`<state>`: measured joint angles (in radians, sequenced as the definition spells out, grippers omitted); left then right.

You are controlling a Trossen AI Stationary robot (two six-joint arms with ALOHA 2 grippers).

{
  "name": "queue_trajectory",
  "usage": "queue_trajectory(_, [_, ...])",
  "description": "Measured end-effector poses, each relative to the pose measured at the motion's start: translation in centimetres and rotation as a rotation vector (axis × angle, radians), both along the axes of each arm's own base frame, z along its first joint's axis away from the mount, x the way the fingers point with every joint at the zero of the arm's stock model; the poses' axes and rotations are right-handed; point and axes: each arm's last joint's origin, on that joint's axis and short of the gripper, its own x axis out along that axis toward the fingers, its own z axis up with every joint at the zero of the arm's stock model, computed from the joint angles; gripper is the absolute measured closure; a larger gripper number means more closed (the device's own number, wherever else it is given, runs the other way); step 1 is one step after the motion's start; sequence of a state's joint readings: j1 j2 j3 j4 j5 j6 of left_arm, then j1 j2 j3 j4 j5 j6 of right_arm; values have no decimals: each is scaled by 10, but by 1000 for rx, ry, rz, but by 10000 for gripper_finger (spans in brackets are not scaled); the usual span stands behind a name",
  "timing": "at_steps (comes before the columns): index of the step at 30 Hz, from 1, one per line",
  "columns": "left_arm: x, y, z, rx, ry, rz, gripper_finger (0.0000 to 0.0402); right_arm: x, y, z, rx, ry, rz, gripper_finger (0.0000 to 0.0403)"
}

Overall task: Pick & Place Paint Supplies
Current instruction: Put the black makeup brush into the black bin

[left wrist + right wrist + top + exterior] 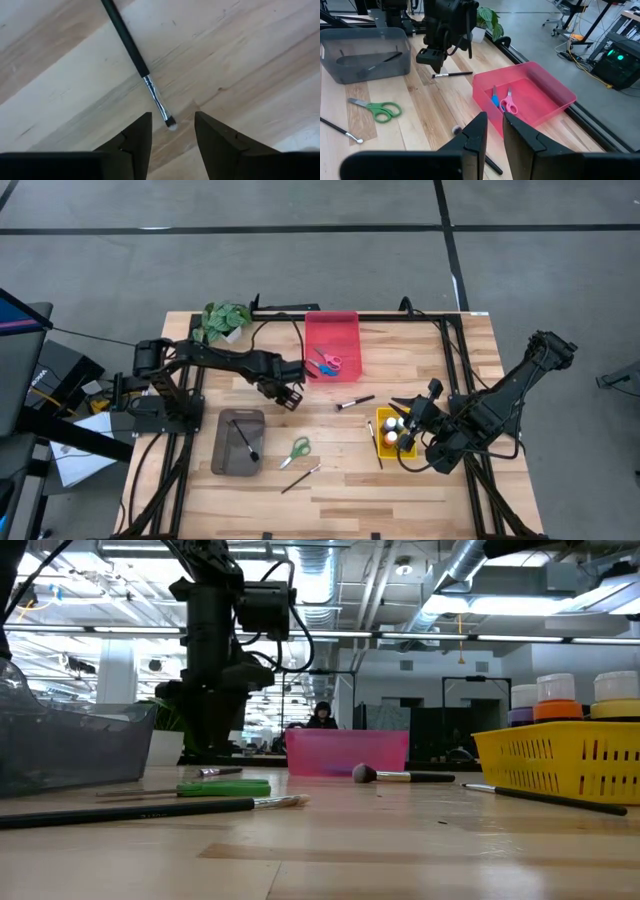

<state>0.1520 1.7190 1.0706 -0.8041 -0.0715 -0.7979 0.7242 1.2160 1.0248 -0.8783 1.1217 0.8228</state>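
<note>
Light wood table (400, 490), trays spread around; your left gripper (171, 134) hangs with its fingers (136, 137) spread and empty, and the thin brush (137, 62) has its bristle tip right in that gap, its long handle running away from the fingers on a slant. The right gripper (490, 131) is nearly closed, holding nothing, parked by the yellow tray (381, 416); so the left's your closer arm.

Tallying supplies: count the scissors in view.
3. The red tray holds pink scissors and blue scissors; green scissors lie on the table. Others may be hidden.
</note>
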Motion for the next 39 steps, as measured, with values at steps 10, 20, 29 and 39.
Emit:
queue_trajectory(10, [5,-1,-30,-75,94,-3,263,0,0,0,3,4,3,346])
queue_trajectory(20, [6,-2,-31,-86,87,-6,264,-1,0,-1,-6,14,4,346])
queue_trajectory(29, [7,-3,-31,-85,83,-11,273,-1,0,-1,5,24,13,346])
queue_trajectory(39, [9,-3,-31,-86,67,-8,337,-1,0,-1,6,24,13,346])
